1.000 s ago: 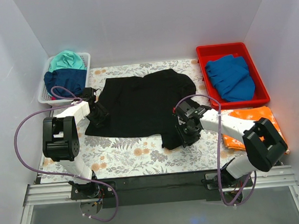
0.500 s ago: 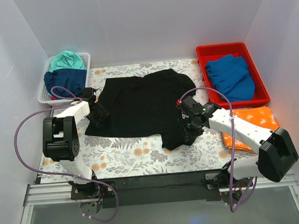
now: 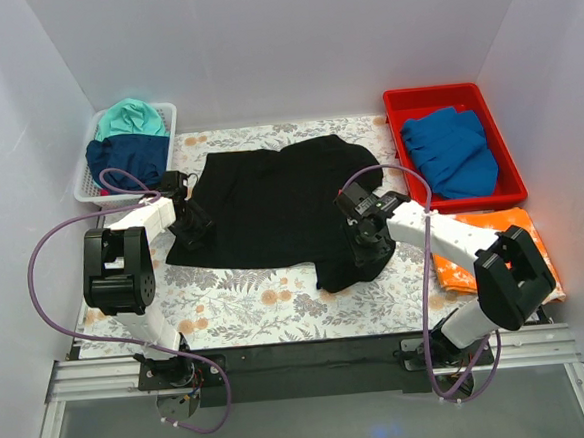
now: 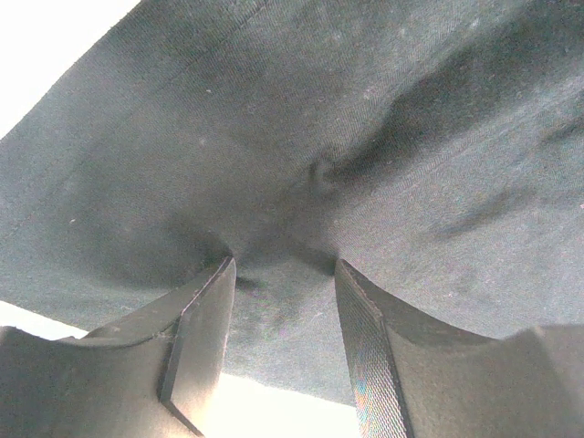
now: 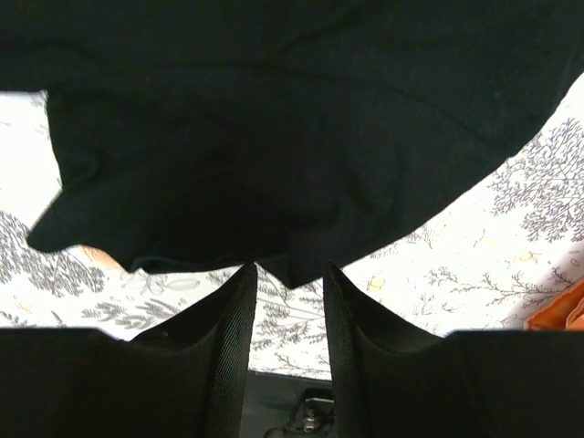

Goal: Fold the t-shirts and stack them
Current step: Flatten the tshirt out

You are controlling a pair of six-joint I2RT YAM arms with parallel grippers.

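Observation:
A large black t-shirt [image 3: 271, 200] lies spread on the flower-printed table cloth [image 3: 248, 302]. My left gripper [image 3: 194, 229] sits on its lower left corner. In the left wrist view its jaws [image 4: 283, 265] stand apart, with the tips pressed into puckered black cloth [image 4: 365, 137]. My right gripper [image 3: 366, 249] hovers at the shirt's lower right part. Its jaws [image 5: 289, 266] are apart, and the shirt's hem [image 5: 274, 182] reaches just to the tips, with printed cloth showing through the gap. A blue t-shirt [image 3: 453, 153], an orange one [image 3: 508, 222], a teal one [image 3: 130, 118] and a navy one [image 3: 127, 155] lie at the sides.
The red tray [image 3: 434, 94] at the back right holds the blue shirt. The white basket [image 3: 169, 112] at the back left holds the teal and navy ones. The orange shirt lies under my right arm. White walls close in three sides.
My right arm swung its elbow out and back, and its gripper crept slightly up and left over the shirt's edge. The shirt and the left arm have not moved.

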